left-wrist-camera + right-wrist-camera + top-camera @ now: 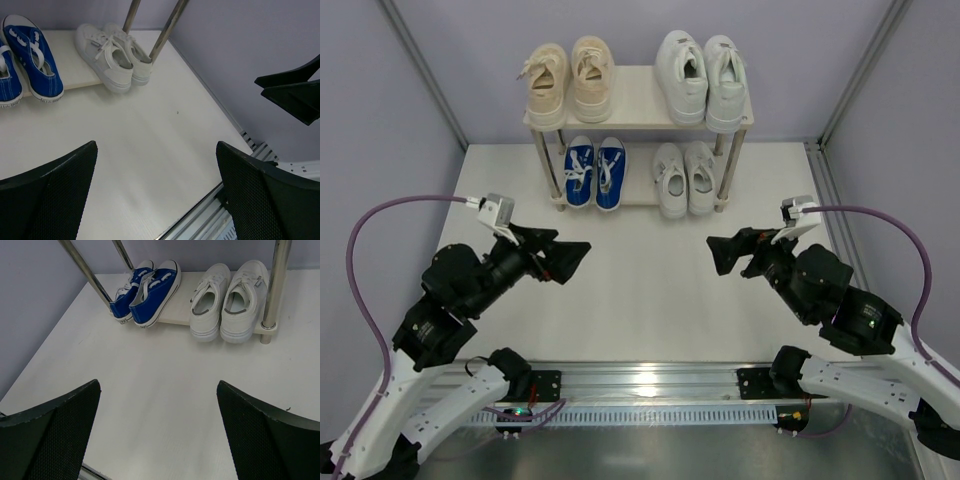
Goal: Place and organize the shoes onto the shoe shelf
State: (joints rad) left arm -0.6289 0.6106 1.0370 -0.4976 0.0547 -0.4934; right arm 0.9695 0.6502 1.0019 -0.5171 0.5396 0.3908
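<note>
On the low cream two-tier shelf (635, 105) sit four lace-up sneaker pairs (595, 172), probably light, soft, best pinched at the heel collar; both jaws gape empty.

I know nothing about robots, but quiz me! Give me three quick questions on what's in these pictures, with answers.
1. True or false: the blue shoes sit on the top tier of the shoe shelf.
2. Which pair sits directly above the smaller white shoes?
3. Fill in: both arms' jaws stand ___ and hold nothing.

Key
1. False: they are on the lower tier, at the left.
2. The large white shoes, top tier, right.
3. Open.
</note>
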